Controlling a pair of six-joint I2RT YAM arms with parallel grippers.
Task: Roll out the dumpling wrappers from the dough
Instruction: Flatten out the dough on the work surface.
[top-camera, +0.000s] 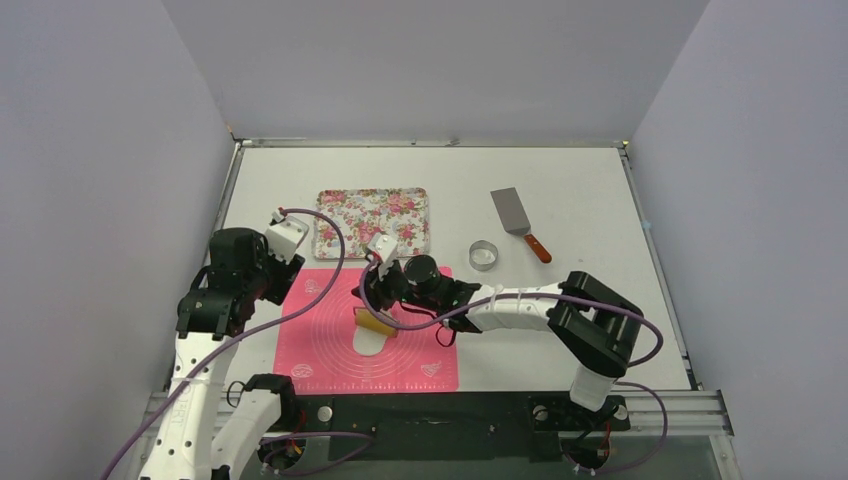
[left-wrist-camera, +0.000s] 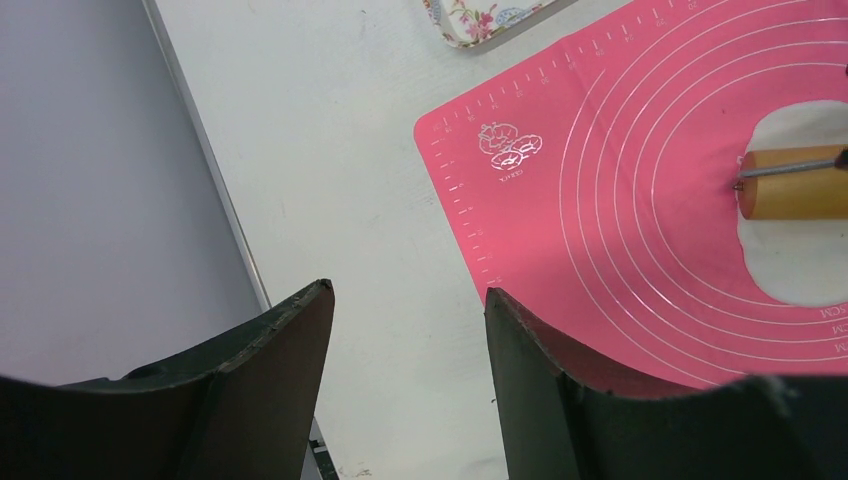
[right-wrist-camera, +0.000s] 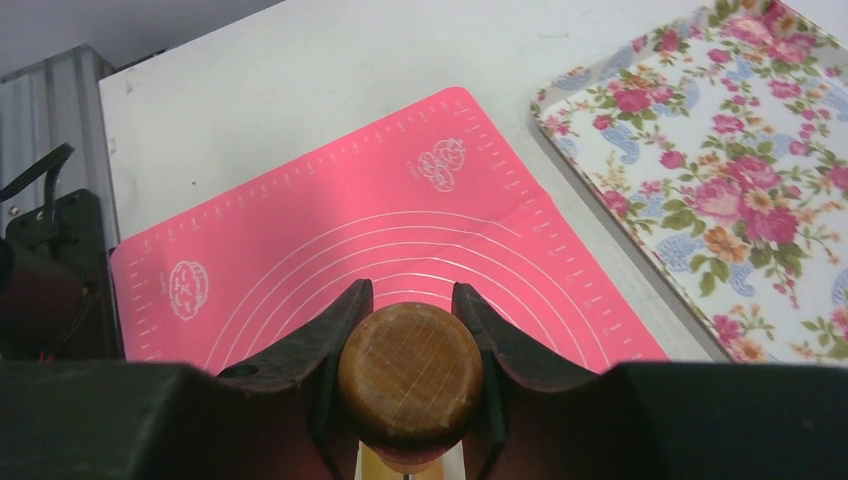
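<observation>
Top external view: mid-rolling, we have the dough (top-camera: 368, 342) flat at the centre of the mat (top-camera: 320, 350), right gripper (right-wrist-camera: 410, 290) clamped on the rolling pin (right-wrist-camera: 410, 375), left gripper (left-wrist-camera: 405, 300) wide open, empty. Next, we judge: even pressure outward.

On the pink mat (left-wrist-camera: 600, 280) I read only "CM", printed twice beside the ring lines at the right edge of my left wrist view. Its white corner emblem (left-wrist-camera: 511, 150) carries lettering too small to read, and the numerals along the edge ruler ticks (left-wrist-camera: 470, 215) are likewise illegible.
</observation>
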